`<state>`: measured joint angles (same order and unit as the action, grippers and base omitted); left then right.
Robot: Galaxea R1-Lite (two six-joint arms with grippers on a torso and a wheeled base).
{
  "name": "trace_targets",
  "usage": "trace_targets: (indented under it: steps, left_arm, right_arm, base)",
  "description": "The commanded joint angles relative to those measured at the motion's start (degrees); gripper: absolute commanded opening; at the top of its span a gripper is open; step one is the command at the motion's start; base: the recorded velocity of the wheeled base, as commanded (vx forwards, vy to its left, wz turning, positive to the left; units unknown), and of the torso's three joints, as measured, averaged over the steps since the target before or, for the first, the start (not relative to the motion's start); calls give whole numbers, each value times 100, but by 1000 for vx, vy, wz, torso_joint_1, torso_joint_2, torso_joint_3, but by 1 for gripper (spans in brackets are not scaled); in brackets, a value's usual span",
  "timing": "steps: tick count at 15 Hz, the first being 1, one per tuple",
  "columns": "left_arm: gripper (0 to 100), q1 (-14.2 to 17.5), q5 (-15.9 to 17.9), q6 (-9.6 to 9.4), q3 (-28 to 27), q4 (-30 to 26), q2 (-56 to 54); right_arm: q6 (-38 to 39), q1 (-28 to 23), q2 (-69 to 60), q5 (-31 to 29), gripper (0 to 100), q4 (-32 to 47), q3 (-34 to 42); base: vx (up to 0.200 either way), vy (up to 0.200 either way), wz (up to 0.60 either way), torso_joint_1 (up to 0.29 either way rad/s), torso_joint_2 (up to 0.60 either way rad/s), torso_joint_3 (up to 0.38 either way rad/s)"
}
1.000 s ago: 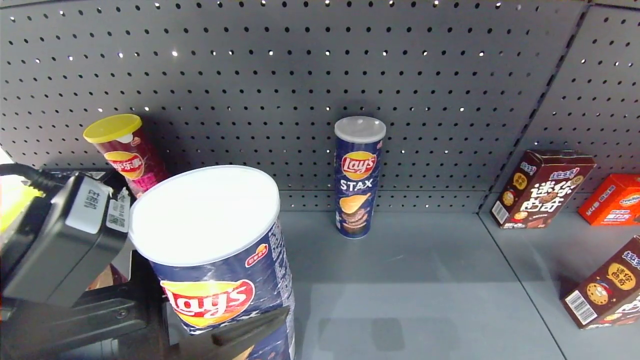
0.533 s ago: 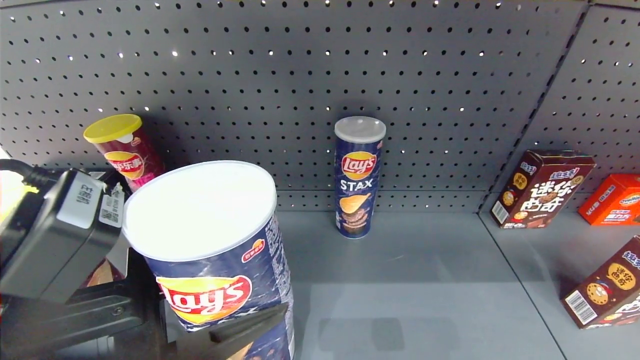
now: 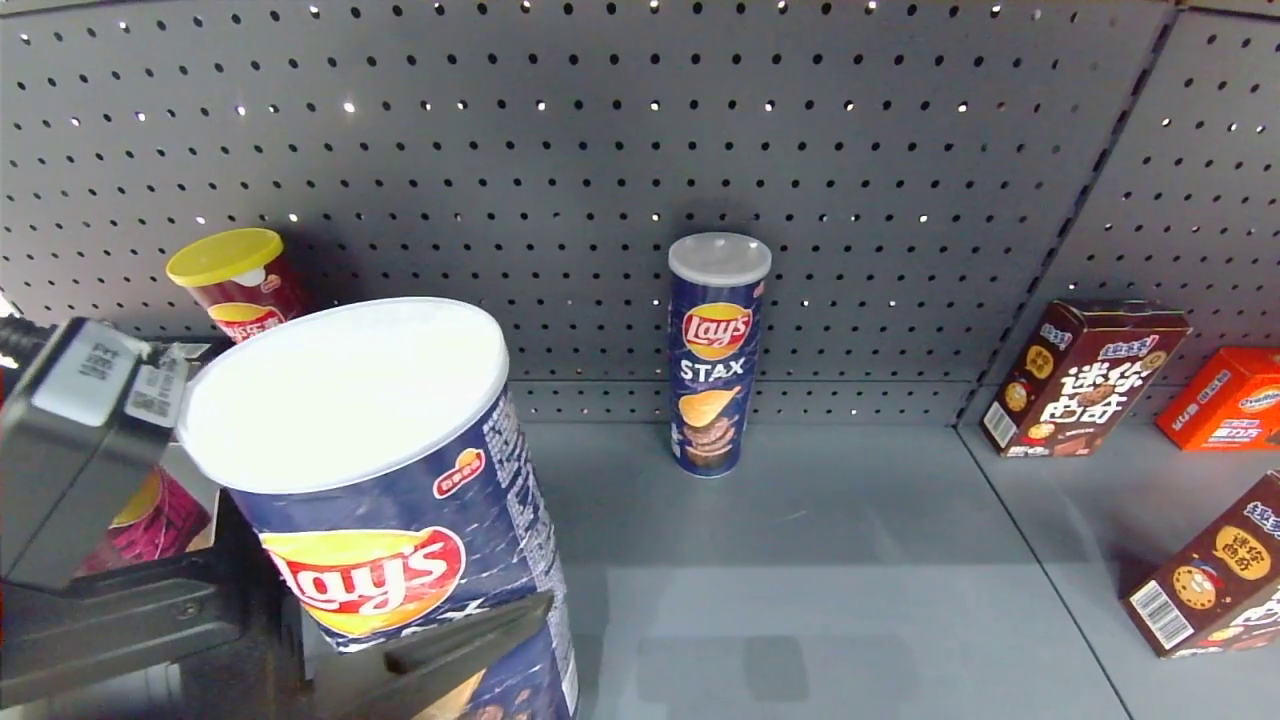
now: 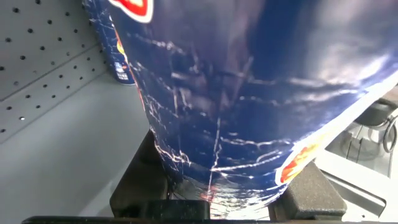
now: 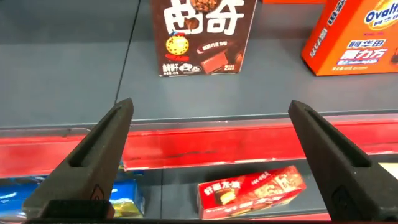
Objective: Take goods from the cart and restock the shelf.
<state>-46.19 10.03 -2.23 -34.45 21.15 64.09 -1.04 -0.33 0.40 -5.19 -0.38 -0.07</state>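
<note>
My left gripper (image 3: 330, 640) is shut on a dark blue chip can (image 3: 370, 470) with a white lid, held tilted at the left over the front of the grey shelf (image 3: 820, 560). In the left wrist view the can (image 4: 249, 93) sits between the fingers of the left gripper (image 4: 227, 199). A second, matching blue can (image 3: 718, 355) stands upright against the pegboard, also in the left wrist view as the far can (image 4: 121, 62). My right gripper (image 5: 211, 155) hangs open in front of the shelf's red edge strip (image 5: 211, 146), with nothing between its fingers.
A red can with a yellow lid (image 3: 235, 280) stands behind the held can. Brown boxes (image 3: 1085, 380) (image 3: 1215, 570) and an orange box (image 3: 1225, 400) sit at the right. The pegboard wall (image 3: 600, 150) closes the back. A red box (image 5: 252, 190) lies on the shelf below.
My left gripper has carried the blue can to the left and a little higher in the picture, so it hides more of the red can. The standing can and boxes have not moved.
</note>
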Motion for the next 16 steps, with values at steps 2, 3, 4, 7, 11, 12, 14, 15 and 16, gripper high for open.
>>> trace_targets:
  steps: [2,3,4,7,11,12,14,15,16]
  left_arm:
    - [0,22,-10,56,70,-129,-265]
    - [0,22,-28,56,132,-173,-274]
    - [0,14,-19,56,184,-173,-274]
    - [0,5,-10,39,360,-111,-265]
    - [0,14,-10,56,316,-102,-265]
    - [0,14,-10,47,307,-102,-265]
    - [0,14,-10,47,272,-102,-256]
    - [0,14,-10,47,272,-111,-256]
    - [0,14,-19,47,281,-111,-256]
  right_arm:
    - [104,7,-5,10,100,3,-1]
    - [-134,-37,434,106,100,-112,-1311]
    - [-266,-275,1243,273,100,-156,-2199]
    - [-266,-187,1243,862,100,767,-2480]
    - [-274,-55,1603,1855,100,890,-3104]
    - [-274,-81,1876,1899,100,864,-3174]
    - [-309,-46,2359,1926,100,802,-3297]
    - [-309,-20,2553,2057,100,794,-3341]
    - [-309,42,2693,2224,100,715,-3368]
  base:
    - [0,0,0,0,0,0]
    - [0,0,0,0,0,0]
    - [0,0,0,0,0,0]
    - [0,0,0,0,0,0]
    - [0,0,0,0,0,0]
    - [0,0,0,0,0,0]
    - [0,0,0,0,0,0]
    - [0,0,0,0,0,0]
    - [0,0,0,0,0,0]
